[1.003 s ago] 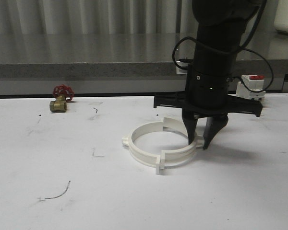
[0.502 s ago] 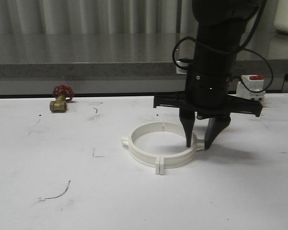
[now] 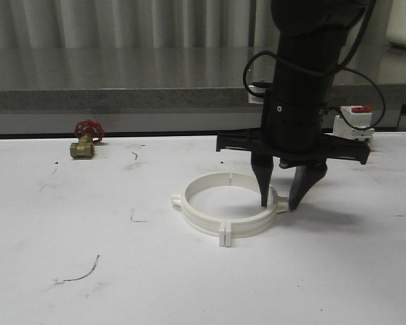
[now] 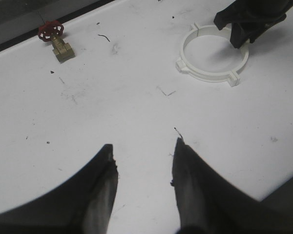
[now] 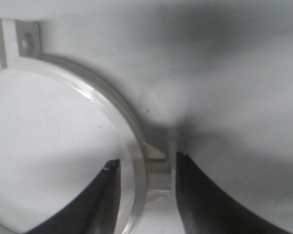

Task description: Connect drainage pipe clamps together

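The two white drainage pipe clamps lie flat on the white table as one closed ring (image 3: 201, 223), also seen in the left wrist view (image 4: 205, 75). Their end tabs meet at the near joint (image 3: 224, 238) and the far joint (image 3: 229, 176). My right gripper (image 3: 279, 205) points straight down over the ring's right side. Its jaws are open and straddle the ring wall (image 5: 102, 95) at the outer nub (image 5: 158, 168), one finger inside the ring and one outside. My left gripper (image 4: 142, 144) hangs open over bare table, well to the near left of the ring.
A brass valve with a red handwheel (image 3: 85, 141) sits at the far left of the table. A white boxy breaker with a red top (image 3: 354, 122) stands at the back right, behind the right arm. A grey ledge (image 3: 122, 98) runs along the back.
The right half-ring, lifted at its far end a second ago, now lies flat and closes the ring with the left half. The right gripper's fingers have spread slightly.
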Robot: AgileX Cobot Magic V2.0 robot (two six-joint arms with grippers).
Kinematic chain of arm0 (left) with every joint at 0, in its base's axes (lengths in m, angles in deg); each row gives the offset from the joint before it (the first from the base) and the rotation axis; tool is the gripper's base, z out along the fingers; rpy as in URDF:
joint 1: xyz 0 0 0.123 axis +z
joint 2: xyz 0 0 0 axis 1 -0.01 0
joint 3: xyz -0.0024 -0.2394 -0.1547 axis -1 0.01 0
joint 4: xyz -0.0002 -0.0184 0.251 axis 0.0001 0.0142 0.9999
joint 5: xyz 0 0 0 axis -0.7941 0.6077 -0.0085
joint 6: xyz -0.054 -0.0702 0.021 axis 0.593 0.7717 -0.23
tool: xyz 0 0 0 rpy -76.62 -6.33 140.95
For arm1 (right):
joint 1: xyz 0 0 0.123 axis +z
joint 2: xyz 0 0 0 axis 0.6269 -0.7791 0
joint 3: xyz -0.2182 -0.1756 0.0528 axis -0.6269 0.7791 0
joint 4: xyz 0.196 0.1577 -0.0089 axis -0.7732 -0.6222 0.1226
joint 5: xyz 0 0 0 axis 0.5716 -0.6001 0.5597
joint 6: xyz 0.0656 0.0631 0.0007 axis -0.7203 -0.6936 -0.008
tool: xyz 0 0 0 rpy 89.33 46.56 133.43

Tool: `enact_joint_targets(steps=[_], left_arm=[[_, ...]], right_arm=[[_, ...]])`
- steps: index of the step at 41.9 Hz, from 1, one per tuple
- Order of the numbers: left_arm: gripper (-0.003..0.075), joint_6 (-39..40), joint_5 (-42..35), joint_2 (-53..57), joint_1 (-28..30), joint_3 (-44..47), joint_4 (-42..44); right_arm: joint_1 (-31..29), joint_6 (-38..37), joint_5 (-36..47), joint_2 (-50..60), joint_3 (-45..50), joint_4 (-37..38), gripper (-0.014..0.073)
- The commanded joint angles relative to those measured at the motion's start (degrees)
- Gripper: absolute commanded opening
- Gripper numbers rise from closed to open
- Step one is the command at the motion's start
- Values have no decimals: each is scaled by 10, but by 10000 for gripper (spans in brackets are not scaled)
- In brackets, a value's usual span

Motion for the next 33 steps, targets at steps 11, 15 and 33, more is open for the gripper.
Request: enact_joint_targets(steps=[11,15,33], left_arm=[[273,0,-39,1,0,-15,-5],[273,0,-39,1,0,-15,-5],[273,0,-40,1,0,-15,-5]], right_arm=[[-4,77,-16,162,-18,2,313],[-4,141,-41,217,-17,2,313],[-4,345,-163,472,10,2,313]])
